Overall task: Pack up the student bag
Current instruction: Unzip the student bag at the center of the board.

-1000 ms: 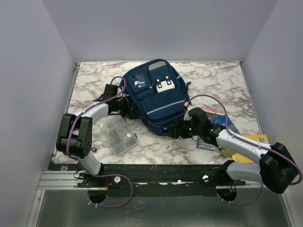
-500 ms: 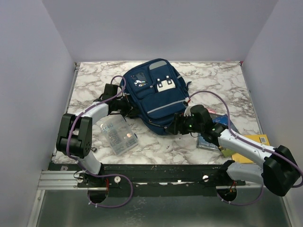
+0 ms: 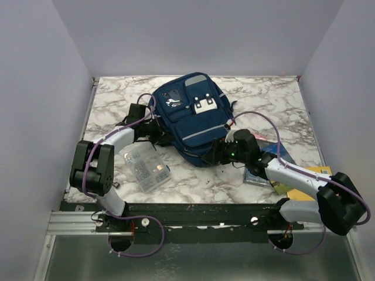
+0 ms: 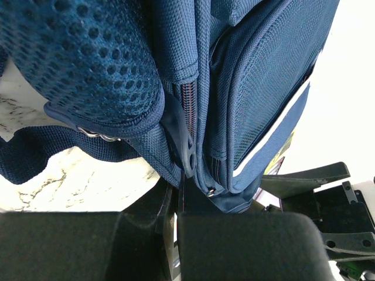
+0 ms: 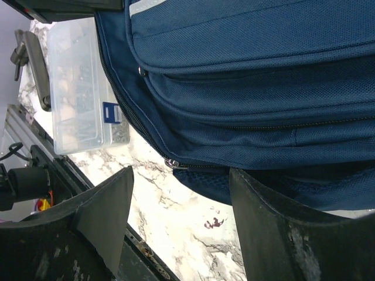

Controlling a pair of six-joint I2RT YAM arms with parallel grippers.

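While the student bag (image 3: 190,117) lies flat on its back at the middle of the marble bench (image 3: 275,99), toward the far side, both arms reach in to it from the near edge. Its pocketed front faces up, with the white buckle patches (image 3: 205,105) toward the far end and a grey stripe (image 3: 202,133) across the lower panel.

From the left, the left arm (image 3: 117,140) bends in to the bag's left side. In the left wrist view the left jaws are closed tight, pinching a thin dark-blue tab of the bag beside its zipper (image 4: 187,111), with the mesh back padding (image 4: 82,64) bulging just above them.

From the right, the right arm (image 3: 293,175) stretches low across the bench to the bag's near right corner. The right jaws stand wide and hold nothing. In the right wrist view the bag's bottom edge and a small metal zipper pull (image 5: 173,164) sit between the two fingers, apart from both.

Just beside the bag's near left corner lies a clear plastic box (image 3: 146,167) on the marble, its small contents too blurred to name. Flat items lie under and beyond the right arm: a blue one (image 3: 266,161) nearer the bag and a yellow one (image 3: 313,174) toward the bench's right edge.
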